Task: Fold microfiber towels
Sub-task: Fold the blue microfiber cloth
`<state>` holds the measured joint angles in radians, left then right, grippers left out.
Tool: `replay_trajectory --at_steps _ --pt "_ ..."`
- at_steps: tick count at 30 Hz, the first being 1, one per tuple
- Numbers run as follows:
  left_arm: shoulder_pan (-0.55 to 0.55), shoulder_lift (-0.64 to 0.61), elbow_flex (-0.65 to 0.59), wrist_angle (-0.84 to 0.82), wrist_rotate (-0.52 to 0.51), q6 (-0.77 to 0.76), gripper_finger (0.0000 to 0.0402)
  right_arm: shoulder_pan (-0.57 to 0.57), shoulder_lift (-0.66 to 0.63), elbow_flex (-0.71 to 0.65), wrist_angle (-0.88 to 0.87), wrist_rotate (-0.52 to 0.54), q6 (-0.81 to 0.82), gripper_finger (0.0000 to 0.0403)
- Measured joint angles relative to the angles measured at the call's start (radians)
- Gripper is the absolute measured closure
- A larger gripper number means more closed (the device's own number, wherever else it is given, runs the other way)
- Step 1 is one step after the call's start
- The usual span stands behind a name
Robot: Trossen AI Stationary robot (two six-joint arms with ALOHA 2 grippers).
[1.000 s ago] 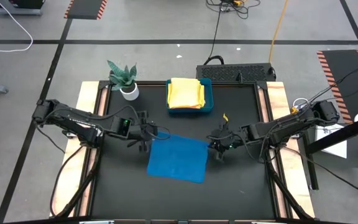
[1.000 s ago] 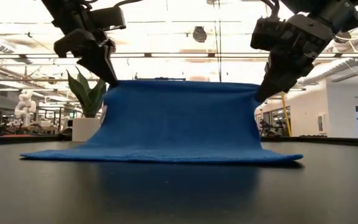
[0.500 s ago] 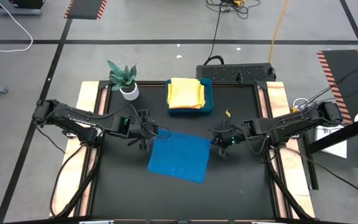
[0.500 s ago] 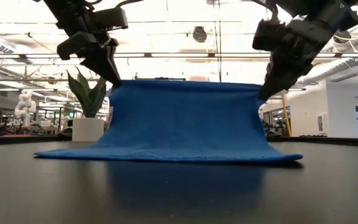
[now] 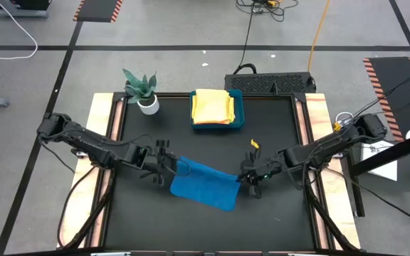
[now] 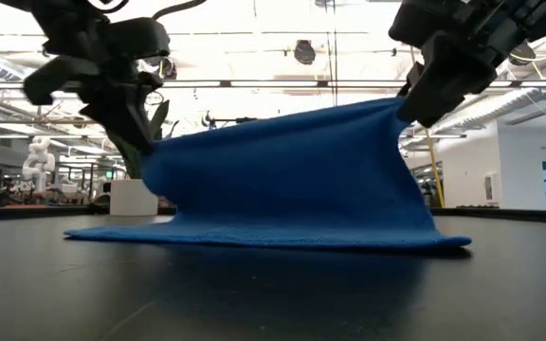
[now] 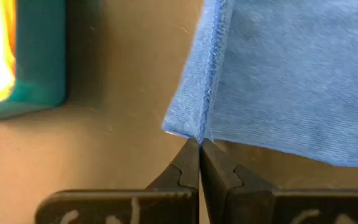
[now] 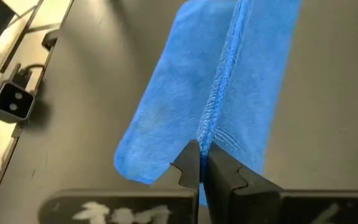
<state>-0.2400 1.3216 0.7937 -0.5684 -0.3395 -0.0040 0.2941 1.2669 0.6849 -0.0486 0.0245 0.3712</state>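
Observation:
A blue microfiber towel (image 5: 203,183) lies mid-table, its near edge (image 6: 263,237) flat on the black tabletop and its far edge raised. My left gripper (image 5: 171,168) is shut on the towel's raised left corner. My right gripper (image 5: 243,178) is shut on the raised right corner, higher up in the low view (image 6: 408,112) than the left gripper (image 6: 143,152). Yellow towels (image 5: 212,107) lie stacked in the teal tray (image 5: 239,107) at the far middle. My left gripper pinches the towel's hemmed corner (image 7: 194,132) between its two fingertips, slanting down from the table's left. The corner is lifted clear, and the cloth slopes down from it to the table. My right gripper pinches the other hemmed corner (image 8: 205,138) between its fingertips, slanting down from the table's right. This corner is held higher, and the top edge (image 6: 282,123) runs fairly taut between the two grippers.
A potted plant (image 5: 142,91) in a white pot stands at the far left. The teal tray also shows in the left wrist view (image 7: 36,62). A black box (image 5: 269,82) sits at the far edge. Wooden boards (image 5: 98,142) flank the black mat.
Both grippers have gone toward the table's near edge, carrying the towel's raised far edge over the part that lies flat. My left gripper has also sunk lower, so the top edge now slopes down to the left. The near edge has stayed on the table.

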Motion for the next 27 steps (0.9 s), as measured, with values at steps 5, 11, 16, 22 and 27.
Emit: replay_trajectory --at_steps 5,11,16,22,27 --pt "-0.089 0.000 -0.035 0.068 -0.002 -0.070 0.0399 0.048 0.105 0.000 0.067 -0.010 0.045 0.0403" --pt "-0.184 0.000 -0.100 0.220 0.002 -0.071 0.0398 0.089 0.181 -0.002 0.132 -0.054 0.097 0.0403" --pt "-0.223 0.000 -0.148 0.293 0.005 -0.123 0.0395 0.106 0.213 -0.002 0.194 -0.066 0.118 0.0403" --pt "-0.228 0.000 -0.171 0.346 0.056 -0.152 0.0393 0.107 0.235 -0.002 0.261 -0.117 0.125 0.0385" --pt "-0.230 0.000 -0.171 0.394 0.149 -0.152 0.0392 0.114 0.237 -0.002 0.266 -0.160 0.141 0.0340"
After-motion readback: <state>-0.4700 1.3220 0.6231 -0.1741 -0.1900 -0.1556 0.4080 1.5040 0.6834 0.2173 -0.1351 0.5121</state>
